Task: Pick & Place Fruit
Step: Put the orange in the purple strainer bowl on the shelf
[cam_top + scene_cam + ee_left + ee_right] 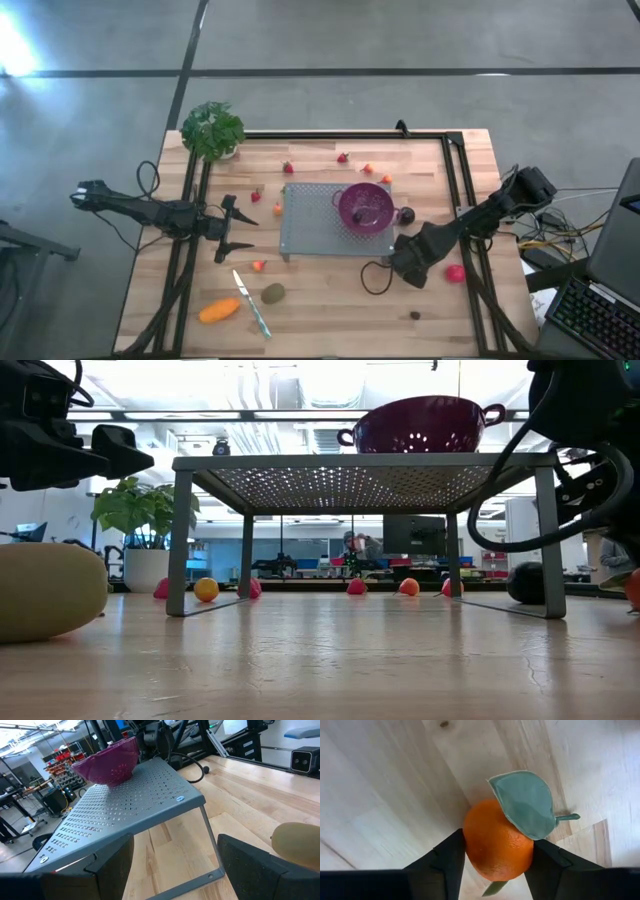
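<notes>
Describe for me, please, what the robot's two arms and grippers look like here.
Both arms are dark, almost black, and slim and jointed, each trailing black cable; a loop of it hangs above the table by the right gripper. The left gripper ends in two flat, tapered black fingers. The right arm's wrist housing is bulkier and rounded. No markings are legible.

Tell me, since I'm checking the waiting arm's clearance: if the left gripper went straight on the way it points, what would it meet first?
The left gripper, open, points toward the perforated metal stand. It would likely meet the stand's near leg or edge first, though the depth is hard to judge. The purple colander sits farther back on top.
</notes>
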Robot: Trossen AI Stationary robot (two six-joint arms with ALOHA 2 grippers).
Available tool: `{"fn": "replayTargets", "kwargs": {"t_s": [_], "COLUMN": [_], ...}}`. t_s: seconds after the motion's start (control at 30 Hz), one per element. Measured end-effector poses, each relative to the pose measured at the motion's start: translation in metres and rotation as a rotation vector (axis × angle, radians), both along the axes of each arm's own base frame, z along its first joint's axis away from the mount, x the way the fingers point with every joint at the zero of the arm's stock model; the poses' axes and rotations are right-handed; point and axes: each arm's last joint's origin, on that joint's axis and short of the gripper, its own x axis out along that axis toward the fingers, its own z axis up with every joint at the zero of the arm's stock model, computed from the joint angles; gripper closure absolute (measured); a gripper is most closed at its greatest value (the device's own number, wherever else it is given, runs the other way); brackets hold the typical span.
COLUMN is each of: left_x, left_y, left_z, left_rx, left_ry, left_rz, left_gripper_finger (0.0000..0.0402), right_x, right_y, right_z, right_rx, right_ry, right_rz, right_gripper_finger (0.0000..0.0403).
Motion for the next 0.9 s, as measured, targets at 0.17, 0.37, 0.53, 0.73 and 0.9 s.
{"fn": "replayTargets", "kwargs": {"t_s": [0.17, 0.37, 0.53, 0.73, 0.9], "left_x": [0.0, 0.0, 0.0, 0.0, 0.0], "left_y": [0.0, 0.0, 0.0, 0.0, 0.0], "left_z": [0.0, 0.0, 0.0, 0.0, 0.0], "left_rx": [0.0, 0.0, 0.0, 0.0, 0.0], "left_ry": [0.0, 0.0, -0.001, 0.0, 0.0], "left_rz": [0.0, 0.0, 0.0, 0.0, 0.0], "left_gripper_finger": [0.011, 0.011, 0.011, 0.011, 0.011], "right_x": [-0.001, -0.003, -0.008, -0.014, -0.021], "right_y": [0.001, 0.001, -0.001, -0.003, -0.005], "right_z": [0.001, 0.006, 0.017, 0.034, 0.052], "right_rx": [0.027, 0.074, 0.088, 0.126, 0.165], "right_ry": [0.009, 0.017, -0.009, -0.091, -0.177], "right_rz": [0.005, 0.001, -0.015, -0.014, -0.049], "right_gripper_finger": [0.0254, 0.0252, 0.0257, 0.0254, 0.0252]}}
